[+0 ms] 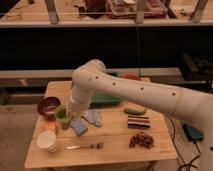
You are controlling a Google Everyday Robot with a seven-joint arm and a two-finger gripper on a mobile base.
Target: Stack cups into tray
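The pale green cup (62,116) is held in the air over the table's left side, between the maroon bowl and a blue sponge. My gripper (69,110) comes down from the big white arm onto the cup's right rim and is shut on it. A wider cream-white cup (46,141) stands near the front left corner. The dark green tray (106,100) lies at the back of the table, mostly hidden behind my arm. The steel cup is not in view.
A dark maroon bowl (48,106) and an orange bowl (50,126) flank the green cup. A blue sponge (78,127), a pale bag (93,118), a fork (85,146), a green vegetable (134,110), a striped packet (138,122) and brown snacks (141,140) lie on the table.
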